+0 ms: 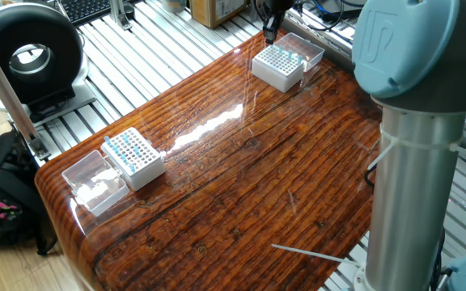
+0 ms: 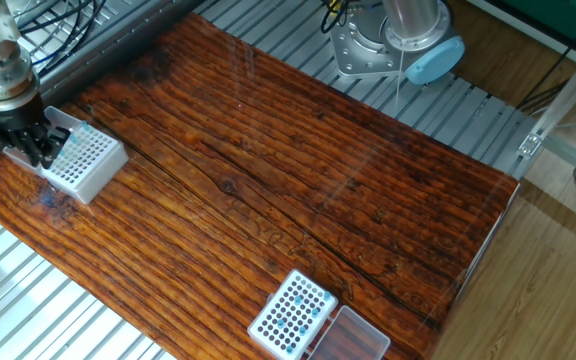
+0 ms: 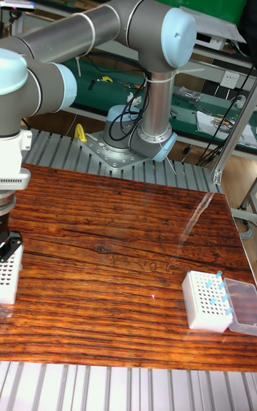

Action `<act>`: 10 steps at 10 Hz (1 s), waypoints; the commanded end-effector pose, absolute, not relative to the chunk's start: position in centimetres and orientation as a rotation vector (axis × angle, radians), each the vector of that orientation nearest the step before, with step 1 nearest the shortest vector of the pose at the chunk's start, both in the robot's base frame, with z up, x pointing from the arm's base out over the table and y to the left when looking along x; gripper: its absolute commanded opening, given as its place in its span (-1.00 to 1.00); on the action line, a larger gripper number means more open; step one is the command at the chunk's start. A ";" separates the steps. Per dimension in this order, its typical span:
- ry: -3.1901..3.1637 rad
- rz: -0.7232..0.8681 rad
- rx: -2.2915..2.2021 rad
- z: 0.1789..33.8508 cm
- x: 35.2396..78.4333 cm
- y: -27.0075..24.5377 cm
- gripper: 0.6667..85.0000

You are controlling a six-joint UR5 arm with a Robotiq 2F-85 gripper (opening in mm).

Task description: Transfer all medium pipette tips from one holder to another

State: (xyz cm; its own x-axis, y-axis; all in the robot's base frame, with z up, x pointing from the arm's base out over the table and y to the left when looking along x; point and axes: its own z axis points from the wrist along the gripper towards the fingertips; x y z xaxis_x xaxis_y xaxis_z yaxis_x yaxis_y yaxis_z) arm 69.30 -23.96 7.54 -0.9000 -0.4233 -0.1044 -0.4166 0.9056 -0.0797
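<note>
The gripper (image 2: pixel 36 152) hangs low at the outer edge of one white tip box (image 2: pixel 85 163), presumably aligned over a single grid hole; whether its fingers are apart or clamped I cannot tell. Most medium pipette tips (image 1: pixel 128 148) sit upright in the other tip box (image 1: pixel 135 158) across the bench (image 2: pixel 298 190) (blue tops showing), with a few in the near-gripper box too.

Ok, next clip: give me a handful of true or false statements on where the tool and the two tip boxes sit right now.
1. The tool is at the white box near the table's far corner. True.
2. Both white boxes stand side by side. False: the second box is at the opposite end of the wooden table.
3. A clear lid lies open beside the box with blue-topped tips. True.
4. The arm's base stands on the wooden table. False: the base is mounted on the metal frame beside it.
</note>
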 end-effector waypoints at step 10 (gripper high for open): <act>2.939 -0.081 -0.661 7.4 69.5 -24.1 -0.43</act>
